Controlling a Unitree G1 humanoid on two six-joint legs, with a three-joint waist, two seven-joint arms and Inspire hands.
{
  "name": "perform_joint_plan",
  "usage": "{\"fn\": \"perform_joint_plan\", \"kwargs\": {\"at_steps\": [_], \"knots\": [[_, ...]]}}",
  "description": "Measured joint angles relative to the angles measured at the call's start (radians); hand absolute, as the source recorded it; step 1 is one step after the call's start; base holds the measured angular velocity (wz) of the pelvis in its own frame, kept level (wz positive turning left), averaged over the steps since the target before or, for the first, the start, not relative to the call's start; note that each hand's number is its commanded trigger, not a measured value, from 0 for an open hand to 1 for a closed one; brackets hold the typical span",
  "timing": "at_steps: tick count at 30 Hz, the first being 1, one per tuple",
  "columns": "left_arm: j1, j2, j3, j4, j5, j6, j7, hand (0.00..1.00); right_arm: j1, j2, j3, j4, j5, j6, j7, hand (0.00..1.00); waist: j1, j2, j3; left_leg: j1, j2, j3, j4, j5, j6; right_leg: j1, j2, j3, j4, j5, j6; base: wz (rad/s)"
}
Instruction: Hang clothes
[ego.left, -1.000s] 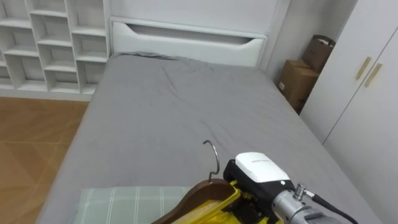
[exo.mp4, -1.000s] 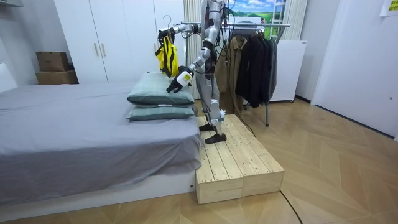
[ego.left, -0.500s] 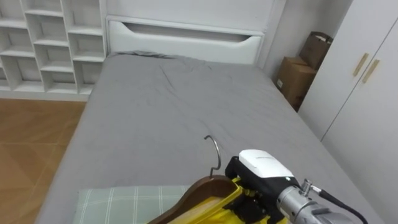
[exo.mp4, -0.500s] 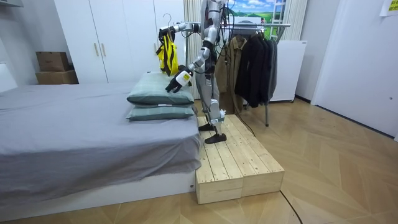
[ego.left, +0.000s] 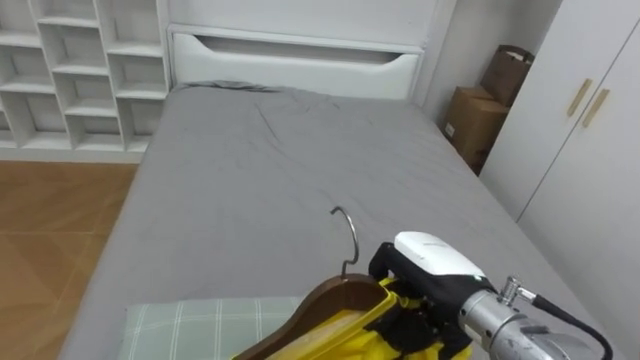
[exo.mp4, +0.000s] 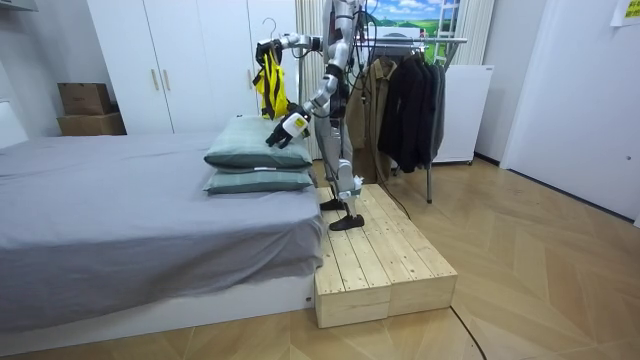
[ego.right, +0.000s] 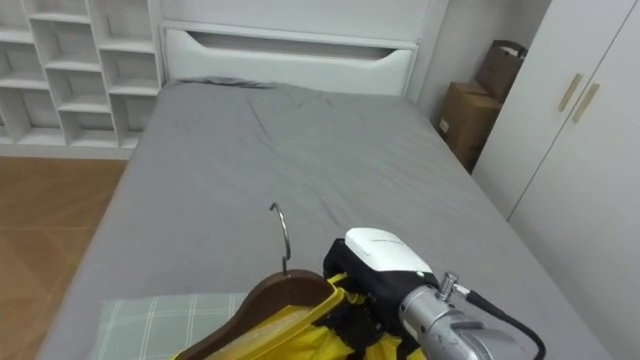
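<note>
Clutching hanger (ego.left: 322, 298), right robot hand (ego.left: 432, 262); yellow garment (ego.left: 345, 335) cropped below.

A bed (ego.left: 290, 170) with a creased grey sheet runs away toward a white headboard (ego.left: 290, 60) against the far wall. To its left stands a white open shelving unit (ego.left: 80, 70) over a wooden parquet floor (ego.left: 50, 230). To its right two cardboard boxes (ego.left: 478, 125) sit stacked in the corner, beside a white wardrobe (ego.left: 600, 190) with slim brass handles (ego.left: 580, 95). At the near end of the bed lies a pale green checked pillow (ego.left: 190, 325); the room view shows it resting on a second pillow (exo.mp4: 258, 183). A low platform of pale wooden planks (exo.mp4: 385, 265) butts against that end of the bed.
</note>
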Motion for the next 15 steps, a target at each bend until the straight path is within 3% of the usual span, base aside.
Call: {"fn": "perform_joint_plan", "kwargs": {"at_steps": [5,8,12,15], "knots": [[-0.001,-0.011,0.002,-0.002,0.0,0.0,-0.02,0.0,-0.003,-0.002,-0.031,0.001,0.013,0.016,0.017,1.0,0.003,-0.004,0.0014,-0.002,-0.002,-0.003,0.002,0.0,0.001,0.0,-0.002,0.002,0.0,0.0,0.0,0.0],[-0.011,-0.012,0.018,-0.002,0.0,0.0,-0.033,0.0,-0.05,-0.028,-0.031,0.001,0.047,0.017,0.033,1.0,-0.001,-0.012,0.0052,-0.013,-0.002,-0.003,0.01,0.0,0.001,-0.006,-0.002,0.005,0.0,0.0,0.0,0.0],[-0.024,-0.014,0.019,-0.002,-0.001,0.0,-0.037,0.0,-0.101,-0.031,-0.03,0.003,0.091,0.018,0.041,1.0,0.004,-0.017,0.0076,-0.018,-0.001,-0.006,0.016,0.0,0.0,-0.008,-0.001,0.005,0.0,0.0,0.0,0.02],[-0.024,-0.014,0.047,-0.002,-0.002,0.002,-0.057,0.0,-0.104,-0.032,-0.03,0.003,0.123,0.044,0.051,1.0,0.004,-0.02,0.0068,-0.021,0.0,-0.006,0.016,0.0,0.0,-0.011,-0.001,0.002,0.0,0.0,0.0,0.0]]}}
